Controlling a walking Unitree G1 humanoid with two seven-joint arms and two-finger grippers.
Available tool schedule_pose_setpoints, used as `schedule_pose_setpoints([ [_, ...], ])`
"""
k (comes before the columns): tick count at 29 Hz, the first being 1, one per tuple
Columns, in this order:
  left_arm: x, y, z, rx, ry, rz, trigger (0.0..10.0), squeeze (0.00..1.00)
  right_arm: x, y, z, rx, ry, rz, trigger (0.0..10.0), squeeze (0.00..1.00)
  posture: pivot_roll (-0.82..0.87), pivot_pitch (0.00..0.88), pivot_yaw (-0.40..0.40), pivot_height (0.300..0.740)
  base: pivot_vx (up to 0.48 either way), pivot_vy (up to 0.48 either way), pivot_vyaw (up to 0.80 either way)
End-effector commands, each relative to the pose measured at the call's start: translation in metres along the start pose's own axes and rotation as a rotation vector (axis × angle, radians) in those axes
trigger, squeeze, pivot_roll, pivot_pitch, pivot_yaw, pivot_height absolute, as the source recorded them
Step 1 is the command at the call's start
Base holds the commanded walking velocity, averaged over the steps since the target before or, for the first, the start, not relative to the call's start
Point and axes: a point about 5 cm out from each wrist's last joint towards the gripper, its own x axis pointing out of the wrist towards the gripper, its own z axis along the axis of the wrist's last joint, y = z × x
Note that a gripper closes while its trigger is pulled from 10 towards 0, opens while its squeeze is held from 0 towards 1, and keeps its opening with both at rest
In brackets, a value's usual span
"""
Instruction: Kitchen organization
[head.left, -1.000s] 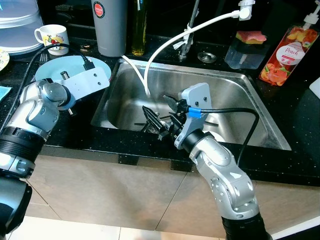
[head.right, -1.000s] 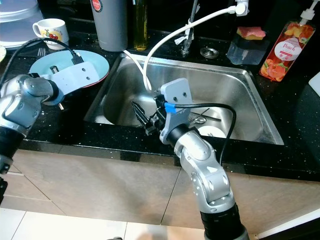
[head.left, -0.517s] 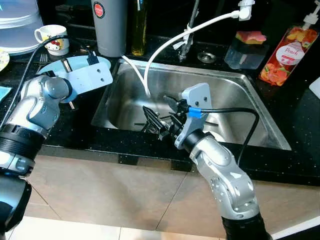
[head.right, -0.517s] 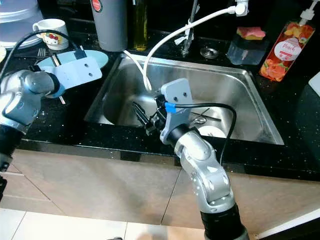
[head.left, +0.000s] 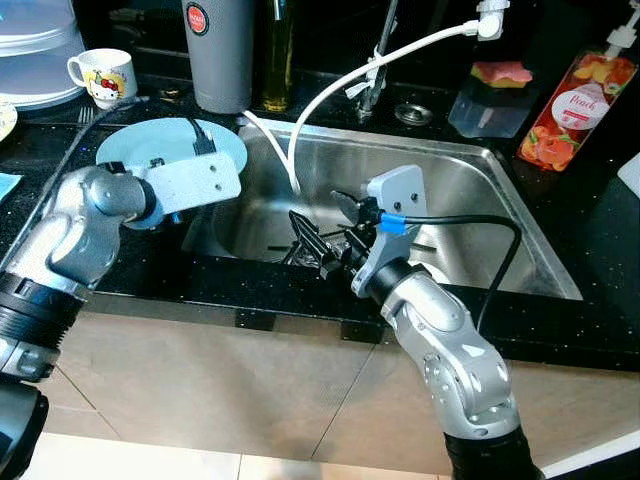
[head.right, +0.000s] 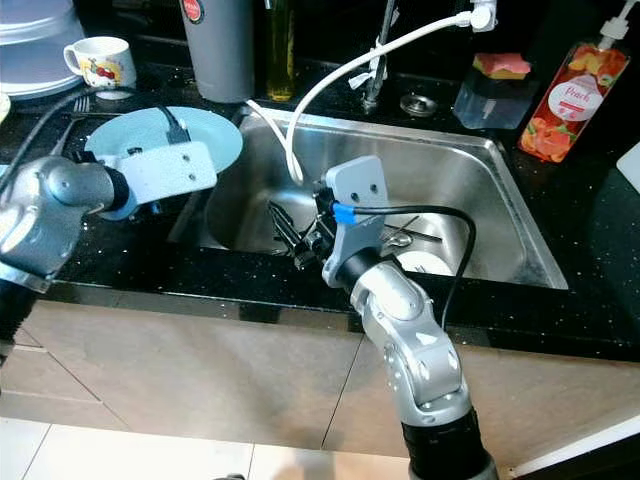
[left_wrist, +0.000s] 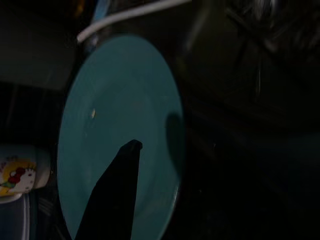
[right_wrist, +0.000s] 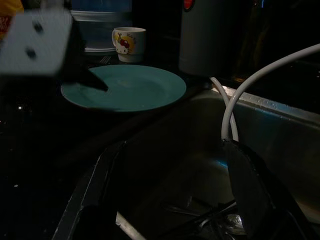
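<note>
Head view: the left pincer (head.left: 170, 200) holds a blue plate (head.left: 165, 145) above the counter (head.left: 60, 170) beside the sink (head.left: 480, 190); the right pincer (head.left: 315, 250) hangs over the basin. Left wrist view: one finger (left_wrist: 112, 192) lies across the plate. Right wrist view: the right pincer's fingers (right_wrist: 92, 190) are spread wide and empty above cutlery (right_wrist: 210, 220) in the sink, so tidying looks far from done.

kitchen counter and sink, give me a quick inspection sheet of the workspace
surface: black speckled counter around a steel sink
job's things: blue plate at the sink's left rim, held by the left gripper
clutter: mug, grey canister, peach soap bottle, utensils in the sink
grippers: right gripper open over the sink
cables: white hose into the sink
surroundings: tiled floor
</note>
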Motion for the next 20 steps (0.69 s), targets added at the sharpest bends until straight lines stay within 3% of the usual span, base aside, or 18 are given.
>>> schedule_pose_setpoints([
  [1,-0.002,0.001,0.008,-0.023,-0.043,-0.016,10.0,0.0,-0.001,-0.003,0.001,0.012,-0.003,-0.012,10.0,0.0,0.27,0.059,-0.081,0.74,0.0,0.0,0.0],
  [5,-0.004,0.015,0.019,-0.072,-0.092,0.028,10.0,0.0,-0.002,-0.003,0.001,0.015,-0.003,-0.015,10.0,0.0,0.27,0.059,-0.081,0.74,0.0,0.0,0.0],
  [8,-0.002,0.018,0.017,-0.078,-0.075,0.04,10.0,0.0,-0.001,-0.003,0.001,0.016,-0.003,-0.015,10.0,0.0,0.27,0.058,-0.081,0.74,0.0,0.0,0.0],
  [12,0.001,0.016,0.004,-0.047,-0.011,0.032,10.0,0.0,-0.001,-0.003,0.001,0.017,-0.004,-0.017,10.0,0.0,0.27,0.06,-0.078,0.74,0.0,0.0,0.0],
  [20,0.005,0.007,-0.002,-0.066,0.012,-0.009,10.0,0.0,-0.003,-0.003,0.001,0.017,-0.002,-0.02,10.0,0.0,0.27,0.064,-0.081,0.74,0.0,0.0,0.0],
])
